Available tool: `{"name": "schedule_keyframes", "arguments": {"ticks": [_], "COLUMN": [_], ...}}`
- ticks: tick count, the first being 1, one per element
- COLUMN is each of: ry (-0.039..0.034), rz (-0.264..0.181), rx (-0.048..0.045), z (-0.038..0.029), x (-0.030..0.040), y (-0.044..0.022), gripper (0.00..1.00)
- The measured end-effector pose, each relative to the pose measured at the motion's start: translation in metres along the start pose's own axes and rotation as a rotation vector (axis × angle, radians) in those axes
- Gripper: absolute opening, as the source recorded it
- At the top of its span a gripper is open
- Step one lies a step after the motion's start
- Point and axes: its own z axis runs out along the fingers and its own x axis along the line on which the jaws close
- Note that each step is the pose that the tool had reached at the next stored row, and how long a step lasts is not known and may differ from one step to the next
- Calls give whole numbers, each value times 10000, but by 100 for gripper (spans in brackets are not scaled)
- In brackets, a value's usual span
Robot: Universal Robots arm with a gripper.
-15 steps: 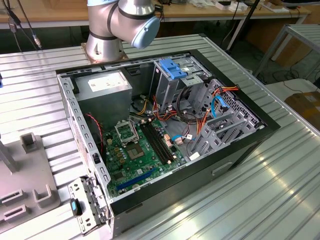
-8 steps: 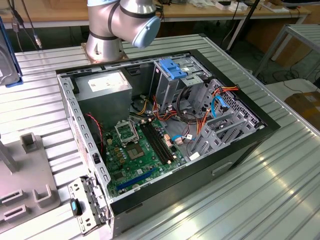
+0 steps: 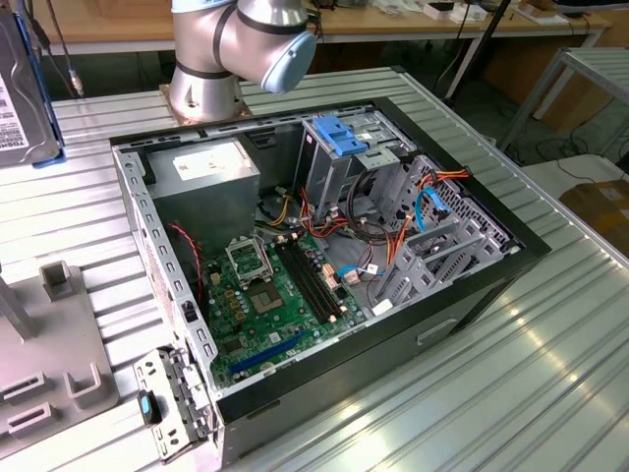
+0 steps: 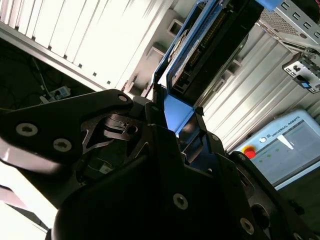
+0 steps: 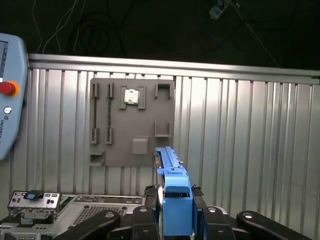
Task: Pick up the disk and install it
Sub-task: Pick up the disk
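Gripper is clamped on the blue end tab of the disk. The disk's long axis runs straight out from the jaws, edge-on in the first wrist view, far end toward a grey plate.

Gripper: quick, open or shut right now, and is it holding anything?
Gripper: shut on the disk, gripping its blue tab end between the fingers.
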Motion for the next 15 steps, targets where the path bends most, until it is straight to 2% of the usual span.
{"name": "schedule_keyframes", "arguments": {"ticks": [5, 6, 8, 10, 12, 13, 15], "ry": [1, 1, 0, 0, 0, 1, 0], "rz": [1, 1, 0, 1, 0, 1, 0], "rx": [0, -1, 0, 0, 0, 0, 0], "z": [2, 2, 3, 4, 5, 6, 8], "x": [7, 10, 12, 18, 21, 26, 32], "y": [-158, -210, -260, -385, -450, -560, -700], "gripper": [36, 36, 36, 36, 36, 36, 36]}}
